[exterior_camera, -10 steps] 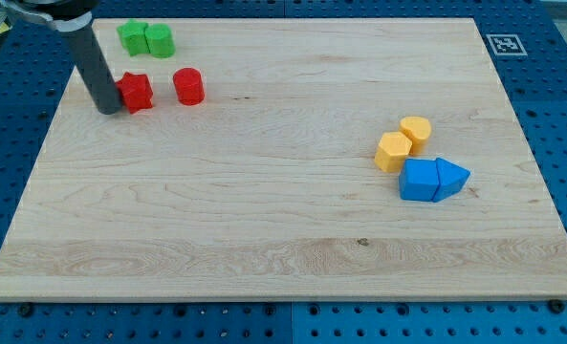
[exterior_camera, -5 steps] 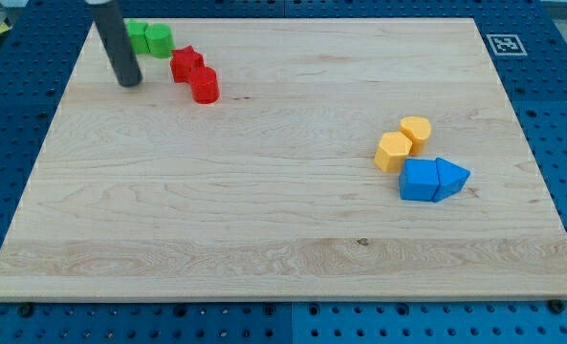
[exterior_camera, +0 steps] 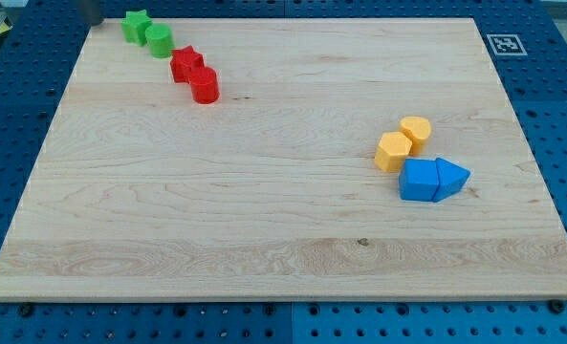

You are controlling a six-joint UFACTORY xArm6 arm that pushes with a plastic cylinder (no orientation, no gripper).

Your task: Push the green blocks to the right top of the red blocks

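A green star-shaped block (exterior_camera: 136, 26) and a green cylinder (exterior_camera: 159, 41) lie touching near the board's top left corner. A red star-shaped block (exterior_camera: 185, 65) and a red cylinder (exterior_camera: 205, 86) touch each other just below and to the right of them. The four blocks form a diagonal row, and the green cylinder nearly touches the red star. My tip (exterior_camera: 92, 22) shows only as a short dark stub at the view's top edge, left of the green star and apart from it.
A yellow hexagonal block (exterior_camera: 393, 152) and a yellow heart-shaped block sit at the right. A blue cube (exterior_camera: 419, 180) and a blue triangular block (exterior_camera: 451, 177) sit just below them. A marker tag (exterior_camera: 502, 44) lies off the board's top right corner.
The red blocks went from beside my tip up and right into a diagonal pair under the green cylinder. My tip then moved to the view's top edge. The green star shifted slightly upward.
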